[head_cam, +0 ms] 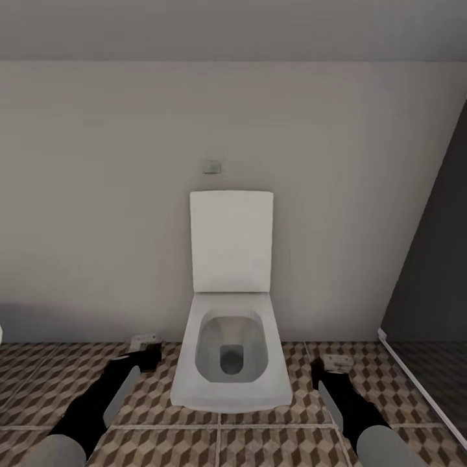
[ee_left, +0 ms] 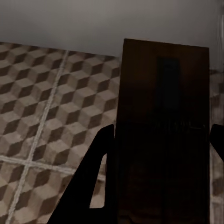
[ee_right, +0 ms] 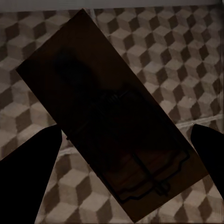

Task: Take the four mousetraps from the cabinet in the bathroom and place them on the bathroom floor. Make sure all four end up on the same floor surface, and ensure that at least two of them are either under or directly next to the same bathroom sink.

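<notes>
Each gripper holds one mousetrap. In the head view my left gripper [head_cam: 146,353] hangs low over the bathroom floor [head_cam: 259,441], left of the toilet, with a pale-looking mousetrap [head_cam: 144,340] at its tip. In the left wrist view that mousetrap [ee_left: 163,116] is a dark-brown slab standing between the two fingers of the left gripper [ee_left: 161,135]. My right gripper [head_cam: 327,375] is low to the right of the toilet with another mousetrap [head_cam: 337,362]. The right wrist view shows this mousetrap [ee_right: 112,116] lying diagonally across the right gripper [ee_right: 126,135], above the cube-pattern tiles [ee_right: 186,60]. The cabinet and the sink are out of view.
A white toilet [head_cam: 230,363] with its lid up stands straight ahead against the pale wall, between my arms. A flush button [head_cam: 211,167] is on the wall above it. A dark panel [head_cam: 428,292] with a white floor rail closes off the right side.
</notes>
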### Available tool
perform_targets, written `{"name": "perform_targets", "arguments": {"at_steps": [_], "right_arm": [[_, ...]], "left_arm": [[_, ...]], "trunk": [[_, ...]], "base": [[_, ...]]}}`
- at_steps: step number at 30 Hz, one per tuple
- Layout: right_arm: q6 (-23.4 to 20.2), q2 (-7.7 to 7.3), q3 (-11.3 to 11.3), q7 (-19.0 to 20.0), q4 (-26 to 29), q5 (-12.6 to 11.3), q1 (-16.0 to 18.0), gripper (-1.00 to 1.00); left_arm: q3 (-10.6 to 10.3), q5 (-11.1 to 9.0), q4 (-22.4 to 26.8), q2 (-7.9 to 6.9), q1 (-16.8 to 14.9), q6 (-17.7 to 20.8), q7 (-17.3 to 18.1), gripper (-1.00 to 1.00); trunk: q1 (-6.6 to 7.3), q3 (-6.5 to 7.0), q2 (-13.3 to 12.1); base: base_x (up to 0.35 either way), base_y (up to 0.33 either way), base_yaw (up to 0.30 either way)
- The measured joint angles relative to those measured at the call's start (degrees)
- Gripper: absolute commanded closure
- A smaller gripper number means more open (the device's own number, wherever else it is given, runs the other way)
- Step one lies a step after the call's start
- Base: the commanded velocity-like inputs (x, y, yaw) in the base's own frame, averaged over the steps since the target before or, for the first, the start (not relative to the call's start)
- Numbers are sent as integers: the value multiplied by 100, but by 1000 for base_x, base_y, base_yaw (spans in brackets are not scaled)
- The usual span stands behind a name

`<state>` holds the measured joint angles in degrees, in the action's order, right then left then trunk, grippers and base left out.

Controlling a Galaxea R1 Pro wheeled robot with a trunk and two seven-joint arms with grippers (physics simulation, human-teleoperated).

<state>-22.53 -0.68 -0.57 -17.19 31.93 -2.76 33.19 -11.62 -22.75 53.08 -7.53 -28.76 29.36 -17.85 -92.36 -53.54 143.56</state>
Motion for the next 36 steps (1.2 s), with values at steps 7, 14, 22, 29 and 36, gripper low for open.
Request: {"name": "perform_targets", "arguments": {"at_steps": [7, 14, 22, 29, 36], "right_arm": [[167, -4, 4, -14, -268, 164, 1, 100], [174, 4, -3, -16, -299, 179, 2, 100], [137, -2, 0, -16, -303, 186, 1, 100], [126, -2, 2, -11, -303, 181, 2, 100], [121, -3, 5, 21, -295, 179, 2, 100]], "left_arm": [[-80, 137, -235, 319, -159, -470, -39, 100], [-139, 212, -278, 525, -176, -487, -104, 100], [-141, 222, -281, 565, -179, -491, -114, 100], [-92, 357, -184, 562, -185, -433, -177, 100], [8, 330, -61, 550, -184, -443, -177, 100]], "trunk": [[0, 0, 0], [0, 0, 0], [-5, -44, 2], [-22, -198, 13], [-40, -353, 23]], "base": [[0, 0, 0], [0, 0, 0], [0, 0, 0], [0, 0, 0], [0, 0, 0]]}}
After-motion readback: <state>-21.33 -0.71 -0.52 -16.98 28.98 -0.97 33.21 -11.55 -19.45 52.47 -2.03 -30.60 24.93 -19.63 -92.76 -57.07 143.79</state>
